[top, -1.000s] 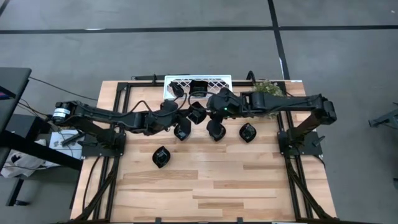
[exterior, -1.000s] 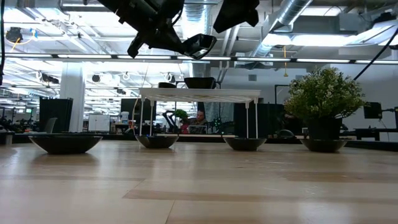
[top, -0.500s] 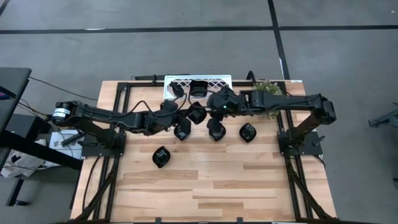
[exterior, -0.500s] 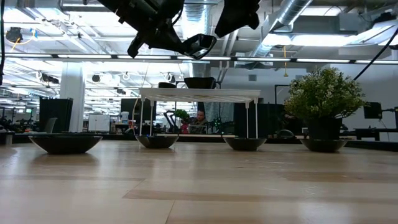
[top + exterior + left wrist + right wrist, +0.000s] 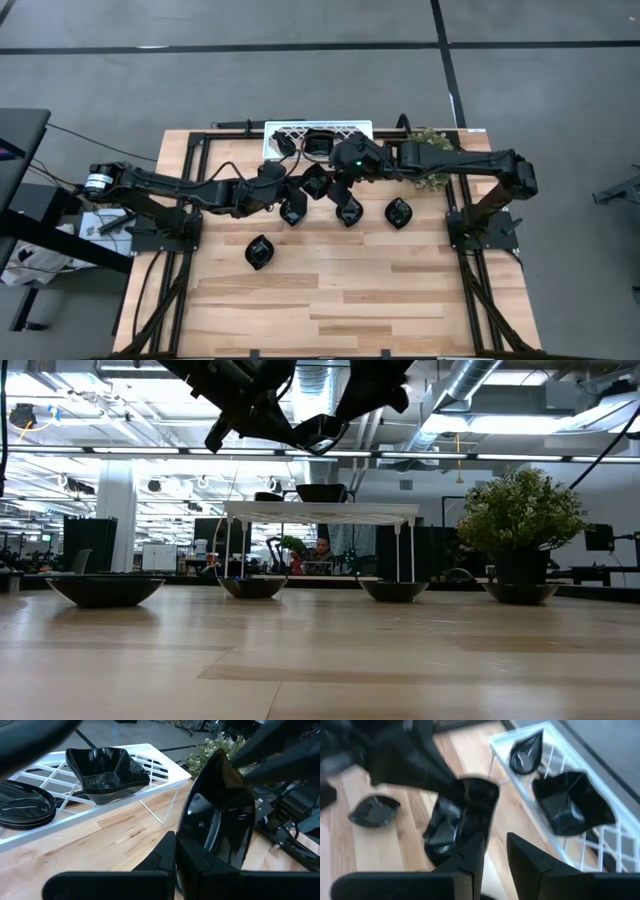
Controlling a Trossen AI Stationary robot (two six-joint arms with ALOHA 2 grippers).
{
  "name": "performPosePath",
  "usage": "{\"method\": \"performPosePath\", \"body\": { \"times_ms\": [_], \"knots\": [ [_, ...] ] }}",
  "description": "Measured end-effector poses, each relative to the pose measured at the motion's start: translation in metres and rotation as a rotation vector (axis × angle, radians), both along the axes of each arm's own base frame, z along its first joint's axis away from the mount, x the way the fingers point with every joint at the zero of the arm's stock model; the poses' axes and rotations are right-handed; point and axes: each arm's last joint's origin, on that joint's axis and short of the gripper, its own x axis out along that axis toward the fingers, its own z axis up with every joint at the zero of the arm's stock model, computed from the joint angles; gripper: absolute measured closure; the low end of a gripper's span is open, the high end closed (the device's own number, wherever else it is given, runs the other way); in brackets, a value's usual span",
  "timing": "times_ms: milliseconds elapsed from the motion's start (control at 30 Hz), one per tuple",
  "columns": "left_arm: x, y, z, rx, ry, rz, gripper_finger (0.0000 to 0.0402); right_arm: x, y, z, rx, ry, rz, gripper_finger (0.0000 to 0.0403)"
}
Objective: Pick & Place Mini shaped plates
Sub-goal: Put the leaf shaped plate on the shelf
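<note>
The left gripper [image 5: 303, 183] is clamped on a plate [image 5: 217, 825] by its rim, holding it tilted in the air mid-table. The right gripper [image 5: 335, 178], fingers apart, sits just at its 3 o'clock, likely lining up a handover. Next: close on the free edge. A square plate and a stack of others rest on the rack [image 5: 350, 127] at 12 o'clock

You see small glossy black plates: a square wavy-rimmed dish [image 5: 106, 766] and a stack of teardrop ones [image 5: 526, 753] on the white lattice rack, four [image 5: 259, 251] resting on the wooden table, and one [image 5: 217, 820] held tilted in the air.
</note>
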Motion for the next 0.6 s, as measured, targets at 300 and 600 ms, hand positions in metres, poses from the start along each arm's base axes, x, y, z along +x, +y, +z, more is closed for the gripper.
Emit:
{"method": "performPosePath", "body": {
  "times_ms": [300, 600],
  "knots": [
    [-0.001, -0.002, -0.002, 0.001, 0.009, -0.005, 0.0396, 0.014, -0.001, -0.021, -0.002, 0.092, 0.012, 0.0325],
    [-0.003, -0.004, -0.006, 0.001, 0.021, -0.012, 0.0396, 0.017, -0.001, -0.014, -0.020, 0.070, 0.024, 0.0325]
  ]
}}
